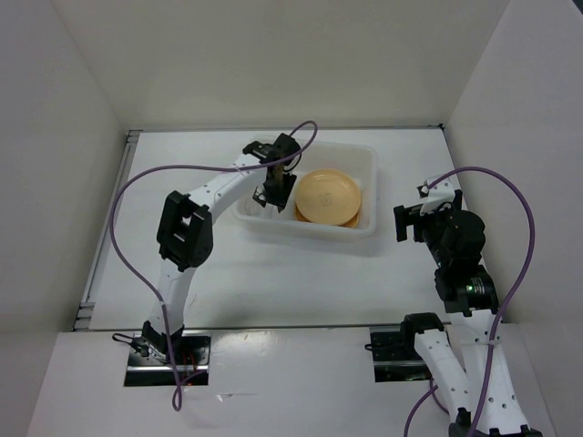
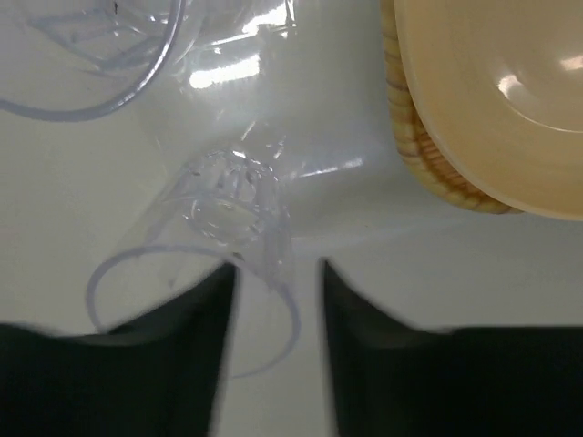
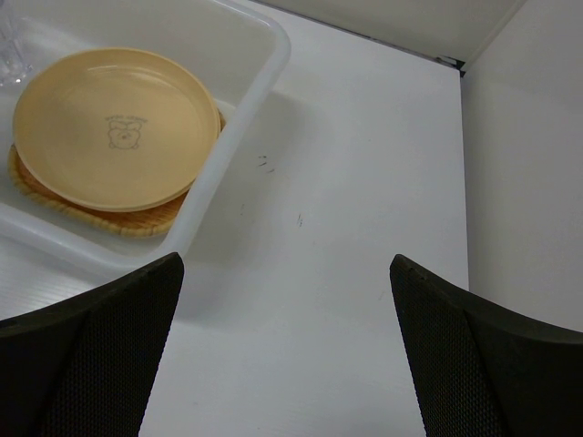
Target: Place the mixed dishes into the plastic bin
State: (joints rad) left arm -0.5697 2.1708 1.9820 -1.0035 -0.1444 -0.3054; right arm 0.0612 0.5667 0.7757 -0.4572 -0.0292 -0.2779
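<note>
**Mixed dishes (image 3: 114,127): all seen items inside the plastic bin (image 1: 310,229)**

Location: the bin stands on the white table (image 3: 364,137), ahead of the arms and nearer the left one.

Item 1: woven tray (image 3: 137,221), tan, flat on the bin floor in the right part of the bin.

Item 2: yellow-tan plate (image 3: 114,127), round, lying on the tray with the tray's edge showing from under it. Whether another plate lies beneath it cannot be told.

Item 3: clear cup (image 2: 219,228), upright on the bin floor left of the tray, its open rim toward the left gripper (image 2: 276,269). Part of the rim lies in the gap between the fingers and across the left fingertip.

Item 4: second clear cup (image 2: 91,55), farther from the fingers, only partly in the left wrist view.

Left gripper: down inside the left part of the bin, jaws parted with a clear gap, not clamping the cup.

Right gripper (image 3: 284,264): over bare table, to the right of the bin and apart from it, jaws spread wide, nothing between them.
</note>
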